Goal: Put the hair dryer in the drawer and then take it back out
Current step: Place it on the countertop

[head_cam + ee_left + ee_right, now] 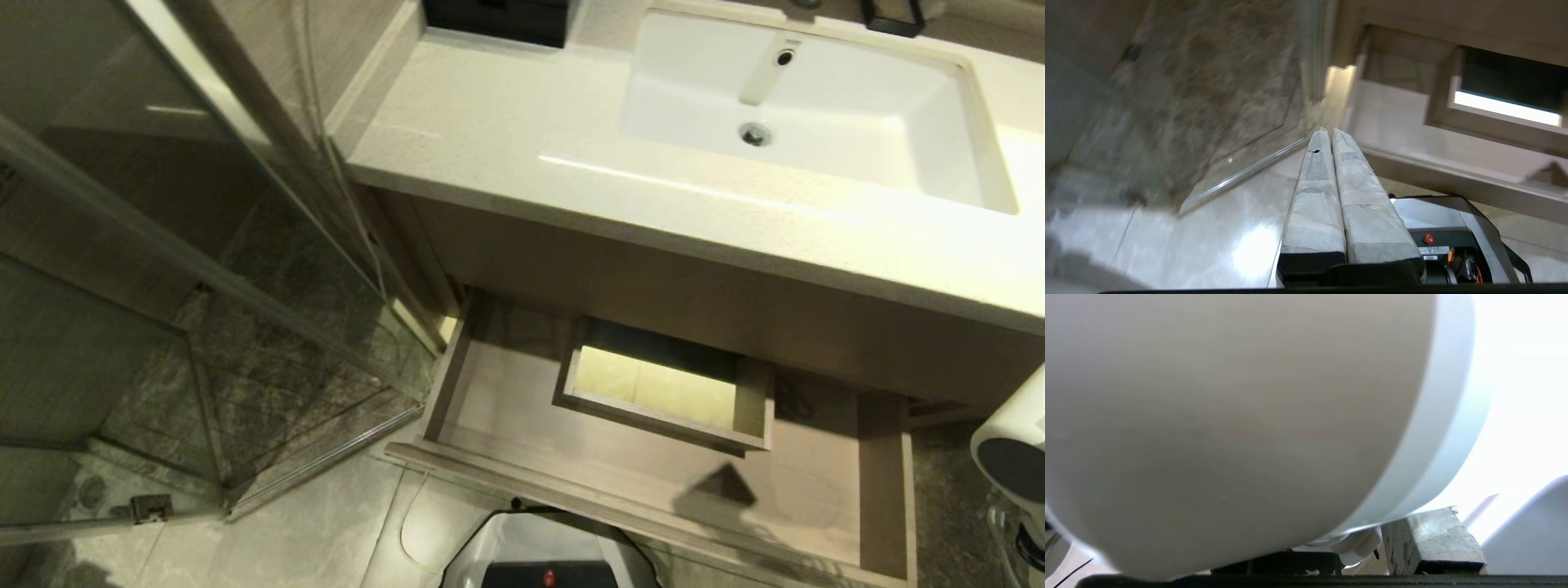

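The hair dryer (1012,457) shows at the right edge of the head view, outside the open drawer (653,482), whose box-shaped cut-out (665,388) sits mid-frame below the tabletop (506,139) and sink (816,106). In the right wrist view its white barrel (1229,428) fills the frame; the right end effector (1355,547) seems clamped on it. The left end effector (1331,136) hangs with fingers pressed together, holding nothing.

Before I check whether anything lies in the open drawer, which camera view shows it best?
The head view: the drawer shows nearly whole from above, pulled out, its box-shaped cut-out visible. The left wrist view catches only its left part and part of the floor. In the right wrist view the hair dryer hides it.
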You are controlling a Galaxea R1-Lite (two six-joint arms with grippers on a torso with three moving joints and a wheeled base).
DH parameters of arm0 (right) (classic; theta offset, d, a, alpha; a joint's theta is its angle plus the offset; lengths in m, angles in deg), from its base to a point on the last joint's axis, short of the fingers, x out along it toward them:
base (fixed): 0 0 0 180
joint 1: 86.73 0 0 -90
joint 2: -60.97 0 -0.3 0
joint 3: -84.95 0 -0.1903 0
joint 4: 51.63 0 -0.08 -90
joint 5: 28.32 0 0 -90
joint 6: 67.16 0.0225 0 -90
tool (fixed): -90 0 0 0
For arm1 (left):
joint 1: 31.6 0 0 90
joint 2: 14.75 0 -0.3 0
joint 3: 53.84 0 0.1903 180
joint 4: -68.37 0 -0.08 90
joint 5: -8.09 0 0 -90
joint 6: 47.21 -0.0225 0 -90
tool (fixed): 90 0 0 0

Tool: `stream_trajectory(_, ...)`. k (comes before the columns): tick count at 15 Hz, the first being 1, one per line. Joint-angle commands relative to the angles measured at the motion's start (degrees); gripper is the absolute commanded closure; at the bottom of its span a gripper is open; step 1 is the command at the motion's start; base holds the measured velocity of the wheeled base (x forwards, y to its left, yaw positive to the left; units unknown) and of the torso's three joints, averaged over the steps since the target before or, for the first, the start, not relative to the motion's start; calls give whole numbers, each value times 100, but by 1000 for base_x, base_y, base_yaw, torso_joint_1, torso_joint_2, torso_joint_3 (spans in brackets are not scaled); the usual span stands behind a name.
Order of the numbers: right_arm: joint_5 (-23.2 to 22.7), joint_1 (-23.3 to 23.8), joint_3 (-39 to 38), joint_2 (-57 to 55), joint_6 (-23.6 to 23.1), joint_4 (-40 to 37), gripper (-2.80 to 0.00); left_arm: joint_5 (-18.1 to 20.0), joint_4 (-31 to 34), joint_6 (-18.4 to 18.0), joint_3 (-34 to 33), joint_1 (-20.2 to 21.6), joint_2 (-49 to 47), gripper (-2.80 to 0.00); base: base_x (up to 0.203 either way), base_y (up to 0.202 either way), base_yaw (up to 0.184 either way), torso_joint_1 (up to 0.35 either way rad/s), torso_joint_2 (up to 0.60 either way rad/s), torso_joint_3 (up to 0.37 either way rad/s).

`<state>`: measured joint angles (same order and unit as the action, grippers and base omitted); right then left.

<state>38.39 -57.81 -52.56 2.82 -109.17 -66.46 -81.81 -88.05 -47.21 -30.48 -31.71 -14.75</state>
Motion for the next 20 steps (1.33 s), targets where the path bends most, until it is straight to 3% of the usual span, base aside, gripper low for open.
stream_trajectory(1,-18,-9,3,-21,-26,-1,0,-1,-3,0,-9,2,0,0,-5,-14,171,7,-2,6)
stream_trajectory(9,-24,-49,34,-100,-185,-5,0,-1,-3,0,-9,2,0,0,1,-8,165,30,-53,-25)
stream_trajectory(20,-35,-185,38,-100,-237,-168,0,-1,-3,0,-9,2,0,0,0,0,6,47,11,57)
